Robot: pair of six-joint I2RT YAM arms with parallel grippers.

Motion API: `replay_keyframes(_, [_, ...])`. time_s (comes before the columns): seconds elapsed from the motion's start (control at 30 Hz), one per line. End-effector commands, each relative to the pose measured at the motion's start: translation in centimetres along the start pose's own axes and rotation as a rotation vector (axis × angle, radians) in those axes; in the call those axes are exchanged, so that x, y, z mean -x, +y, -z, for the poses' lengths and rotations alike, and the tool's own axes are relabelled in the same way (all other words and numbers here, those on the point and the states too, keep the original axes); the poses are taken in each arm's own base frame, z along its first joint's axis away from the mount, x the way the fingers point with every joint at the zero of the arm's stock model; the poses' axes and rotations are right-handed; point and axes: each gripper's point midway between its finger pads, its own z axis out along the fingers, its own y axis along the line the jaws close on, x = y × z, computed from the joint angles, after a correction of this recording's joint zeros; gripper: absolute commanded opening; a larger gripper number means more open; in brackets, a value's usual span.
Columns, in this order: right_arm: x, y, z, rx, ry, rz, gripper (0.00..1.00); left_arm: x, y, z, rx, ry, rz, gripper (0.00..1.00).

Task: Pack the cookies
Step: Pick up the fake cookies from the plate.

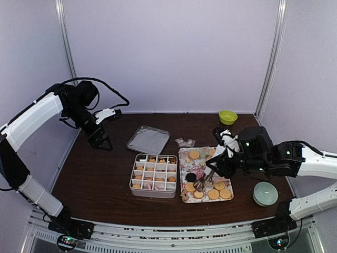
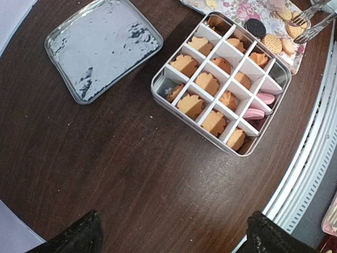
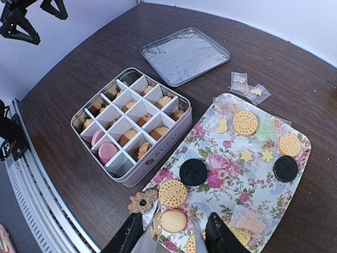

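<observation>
Found left gripper (image 1: 99, 138) spread wide, empty, raised over table (image 1: 95, 179). Found right gripper (image 3: 175, 238) above tray (image 3: 226, 163), fingers astride tongs (image 2: 305, 17); cannot tell whether gripping. Found cookies (image 3: 174, 193) partly in divided tin (image 3: 158, 161), partly on tray.

Beneath the left gripper's (image 2: 174, 240) jaws: bare table (image 2: 105, 174). Ahead of them, the divided tin (image 2: 195, 122) and its lid (image 2: 102, 47) obstruct.

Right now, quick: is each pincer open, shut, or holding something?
Left pincer: open, holding nothing.
Right pincer: partly open around the metal tongs.
</observation>
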Motion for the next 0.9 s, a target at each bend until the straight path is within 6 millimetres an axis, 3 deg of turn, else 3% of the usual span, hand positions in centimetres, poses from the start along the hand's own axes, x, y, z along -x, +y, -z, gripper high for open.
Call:
replay_keyframes(0.0, [0.9,0.0,-0.5,-0.044,-0.062,-0.02,0.4,0.3,0.7,0.9,0.045,-0.044,0.008,0.98])
replay_keyframes(0.2, [-0.1,1.2,-1.5,-0.03,-0.037,-0.01,0.41,-0.1,0.9,0.8,0.046,-0.041,0.018,0.98])
replay_keyframes(0.7, [-3.6,0.9,-2.9,-0.085,0.079,0.044,0.42,0.1,1.2,1.4,0.073,-0.051,0.017,0.98])
replay_keyframes(0.87, [-3.5,1.3,-2.9,-0.069,0.083,0.034,0.34,0.1,1.4,1.5,0.079,-0.052,0.016,0.98])
